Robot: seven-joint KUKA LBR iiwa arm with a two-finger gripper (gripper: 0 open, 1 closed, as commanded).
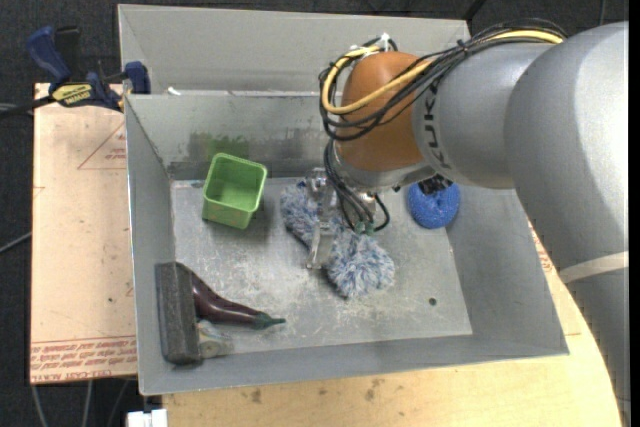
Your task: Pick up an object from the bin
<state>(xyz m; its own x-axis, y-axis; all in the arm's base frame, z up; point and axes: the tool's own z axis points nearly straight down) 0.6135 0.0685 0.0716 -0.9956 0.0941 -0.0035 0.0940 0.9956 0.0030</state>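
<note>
One blue-white fuzzy rag (365, 265), right of the green cup (234, 190), is seen directly under the gripper (320, 245), long axis running down-right; open or closed cannot be told.

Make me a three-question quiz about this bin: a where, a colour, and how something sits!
1. Where is the green cup? A top left of the bin B bottom right C in the middle
2. What colour is the fluffy cloth under the hand? A red B blue and white C black
3. How does the cup sit? A upside down B on its side C open side up
Answers: 1 A, near the left wall; 2 B, blue-white tufts; 3 C, its inside shows.
</note>
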